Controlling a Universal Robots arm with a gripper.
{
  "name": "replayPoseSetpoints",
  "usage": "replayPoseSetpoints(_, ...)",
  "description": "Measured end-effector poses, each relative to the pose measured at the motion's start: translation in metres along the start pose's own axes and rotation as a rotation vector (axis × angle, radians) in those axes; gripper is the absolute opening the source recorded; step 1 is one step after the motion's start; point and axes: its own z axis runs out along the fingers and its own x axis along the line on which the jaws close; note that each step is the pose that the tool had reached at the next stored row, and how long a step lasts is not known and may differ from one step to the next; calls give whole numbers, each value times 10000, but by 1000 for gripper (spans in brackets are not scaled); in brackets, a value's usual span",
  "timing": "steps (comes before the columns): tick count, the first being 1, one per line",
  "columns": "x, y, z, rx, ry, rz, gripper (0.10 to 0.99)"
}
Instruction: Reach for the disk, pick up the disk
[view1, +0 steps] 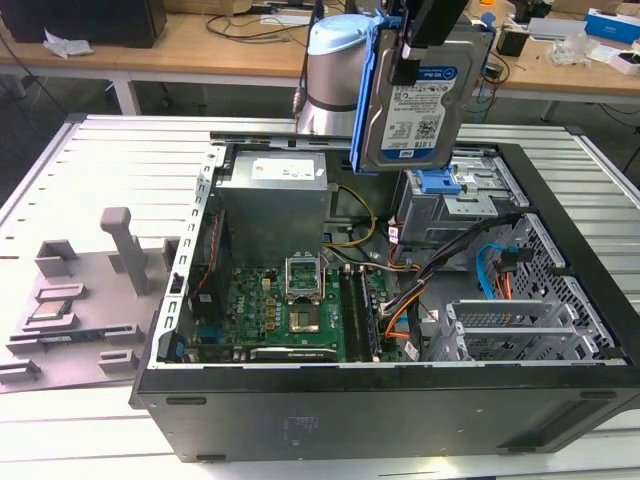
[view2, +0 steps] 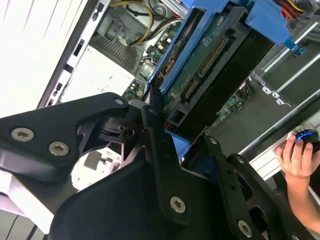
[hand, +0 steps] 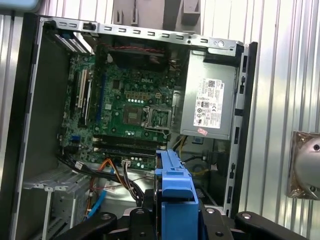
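The gripper (view1: 412, 62) is clamped on the blue-framed top edge of the disk (view1: 420, 115), which hangs upright above the open computer case (view1: 400, 410), over the case's drive cage (view1: 470, 195), likely held there to clear the cables inside.

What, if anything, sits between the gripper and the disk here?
Nothing visible does. The gripper is closed on the disk by its blue bracket, and the disk hangs above the open computer case.
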Motion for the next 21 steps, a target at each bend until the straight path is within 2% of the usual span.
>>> replayPoseSetpoints(7, 128, 12, 1, 0, -1, 0, 369)
replayPoseSetpoints(18, 417, 40, 3, 1, -1, 0, 369)
replayPoseSetpoints(21, 463, 45, 3, 0, -1, 0, 369)
